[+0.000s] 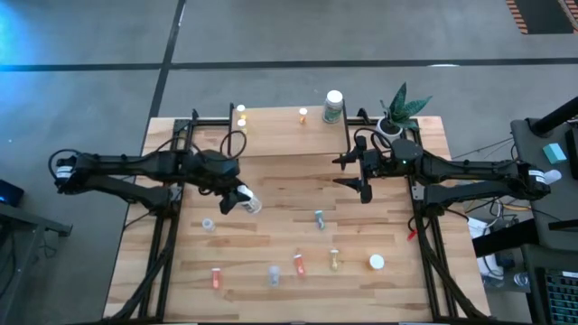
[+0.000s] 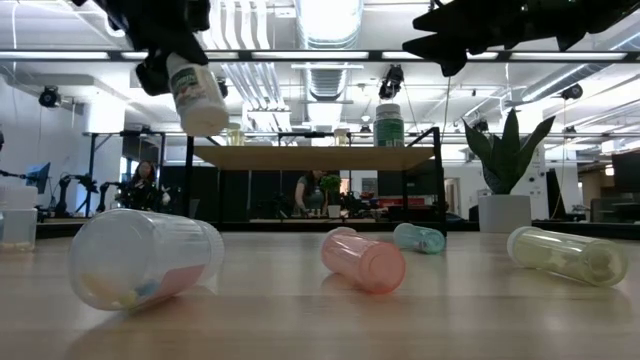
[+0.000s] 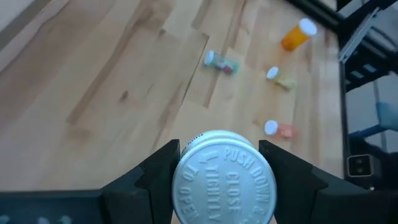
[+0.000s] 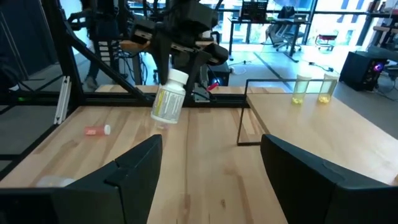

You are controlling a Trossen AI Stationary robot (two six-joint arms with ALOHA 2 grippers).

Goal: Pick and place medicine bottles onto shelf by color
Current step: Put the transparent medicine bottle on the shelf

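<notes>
Left gripper: dark fingers clamped on a large white bottle with a ribbed, embossed white cap, held tilted above the plank table, clear of the surface.

Right gripper: jaws spread wide, holding nothing, hovering just in front of the shelf.

Shelf: light-wood board on thin black legs, carrying two yellow vials, an orange vial and a green-labelled, white-capped bottle.

Table: small translucent cylindrical vials lying on their sides, a pink one, a bluish one and a yellowish one among them.
</notes>
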